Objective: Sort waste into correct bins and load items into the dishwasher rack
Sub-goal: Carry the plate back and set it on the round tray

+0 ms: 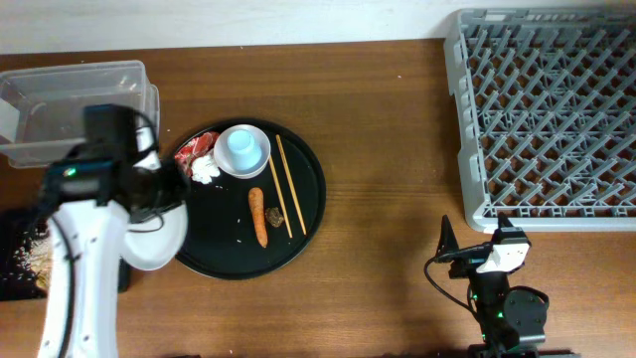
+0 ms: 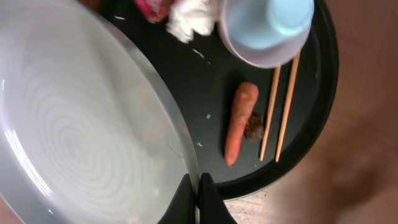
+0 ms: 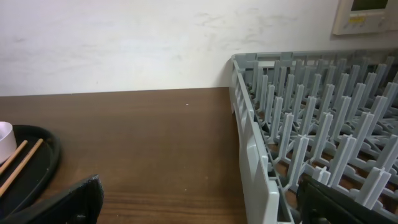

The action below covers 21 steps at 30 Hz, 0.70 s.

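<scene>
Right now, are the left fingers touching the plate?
Touching. The left wrist view shows both fingers pinched on the plate at its rim, with no gap.

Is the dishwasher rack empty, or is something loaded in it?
Empty where visible: the dishwasher rack shows only bare pegs, overhead and from the right wrist.

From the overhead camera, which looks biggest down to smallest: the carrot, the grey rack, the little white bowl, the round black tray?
Largest to smallest, seen from overhead:
1. grey rack, even though the frame edge cuts it off
2. round black tray
3. little white bowl
4. carrot, long but thin
</scene>
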Available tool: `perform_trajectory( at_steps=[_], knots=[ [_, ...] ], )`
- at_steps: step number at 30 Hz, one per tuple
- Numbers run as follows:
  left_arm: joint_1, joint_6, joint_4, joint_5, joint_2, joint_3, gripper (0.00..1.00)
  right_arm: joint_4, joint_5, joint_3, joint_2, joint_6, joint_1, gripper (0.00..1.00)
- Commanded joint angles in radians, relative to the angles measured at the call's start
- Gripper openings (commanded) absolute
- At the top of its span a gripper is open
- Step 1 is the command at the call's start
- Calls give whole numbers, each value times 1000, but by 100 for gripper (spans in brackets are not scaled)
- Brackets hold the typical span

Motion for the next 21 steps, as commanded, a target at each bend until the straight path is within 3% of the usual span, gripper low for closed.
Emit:
perform_trajectory(
  at_steps=[1,6,21],
  knots=[
    [-112,-10,44,-26,46,5,0,-5,8,-5,-5,-7,-6,98],
    [-211,-58,77,-135,143,5,0,-5,8,-5,-5,-7,-6,98],
    [-347,-59,175,-146,378,5,1,-5,8,-5,-5,-7,-6,98]
  ],
)
